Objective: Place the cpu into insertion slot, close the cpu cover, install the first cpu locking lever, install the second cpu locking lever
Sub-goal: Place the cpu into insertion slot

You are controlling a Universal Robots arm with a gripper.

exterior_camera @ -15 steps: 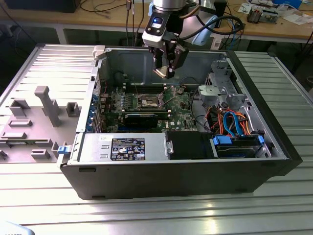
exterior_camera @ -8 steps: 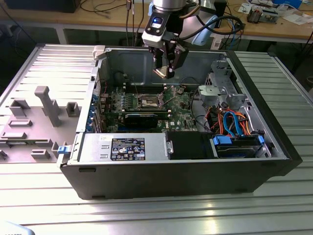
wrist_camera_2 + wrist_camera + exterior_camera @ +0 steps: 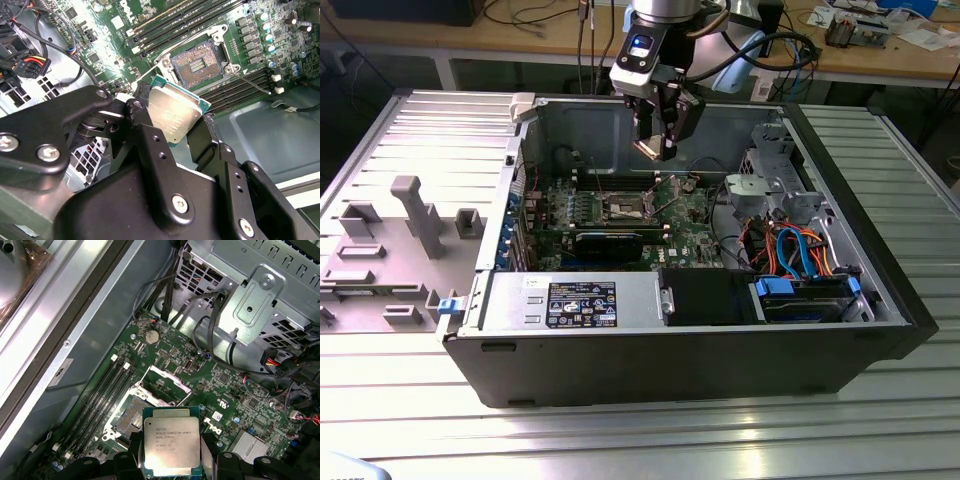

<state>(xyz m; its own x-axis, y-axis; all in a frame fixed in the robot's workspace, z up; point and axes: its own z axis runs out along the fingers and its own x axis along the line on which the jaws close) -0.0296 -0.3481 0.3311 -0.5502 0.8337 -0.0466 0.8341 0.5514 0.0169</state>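
My gripper (image 3: 656,148) hangs over the open computer case, shut on the cpu (image 3: 171,440), a flat square chip with a silvery top. The chip (image 3: 175,112) sits between the black fingers (image 3: 142,120), tilted, its green edge showing. In both wrist views the insertion slot (image 3: 131,418) lies on the green board just beyond the chip, its contact field (image 3: 197,62) bare. The cpu cover (image 3: 166,385), a silver frame with a square cut-out, stands swung up off the socket. A thin metal lever (image 3: 252,82) sticks out beside the socket. In the exterior view the socket (image 3: 627,208) is well below the gripper.
Long black memory slots (image 3: 165,25) flank the socket. A silver drive cage (image 3: 775,165) and blue and orange cables (image 3: 790,250) fill the case on the exterior view's right. The power supply (image 3: 582,303) lines the near wall. A grey fixture tray (image 3: 400,230) sits outside the case.
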